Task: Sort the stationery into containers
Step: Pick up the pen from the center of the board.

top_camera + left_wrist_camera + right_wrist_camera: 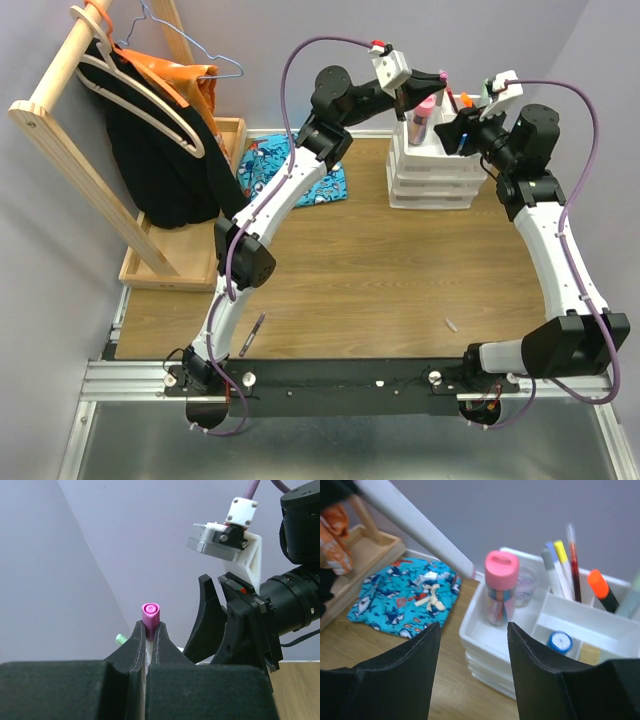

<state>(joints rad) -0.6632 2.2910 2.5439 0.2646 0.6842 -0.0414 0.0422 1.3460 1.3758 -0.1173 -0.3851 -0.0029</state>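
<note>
Walls: plain pale lilac wall [450, 40] behind and to both sides, meeting in a corner at the right.
Table: light wood-grain tabletop [380, 270], with a silver metal rail [130, 380] along its near edge.
Rack: slanted wooden clothes rack [75, 165] on the left, standing in a shallow wooden tray [190, 265].
On the rack: a pale wooden hanger [140, 100], a dark garment [160, 170] and an orange one [185, 85].
Cloth: blue patterned cloth [405, 597] lying flat beside the tray.
Floor: dull grey surface [300, 450] below the rail.
Light: even and soft.

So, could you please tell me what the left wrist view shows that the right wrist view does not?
Only left wrist: the left claw shut on a pen, and its pink cap. Only right wrist: the white organiser, its pink-lidded tube, orange highlighter and the blue cloth. Both: the open right claw, the wall, a bit of wooden table, probably the pen's white barrel.
</note>
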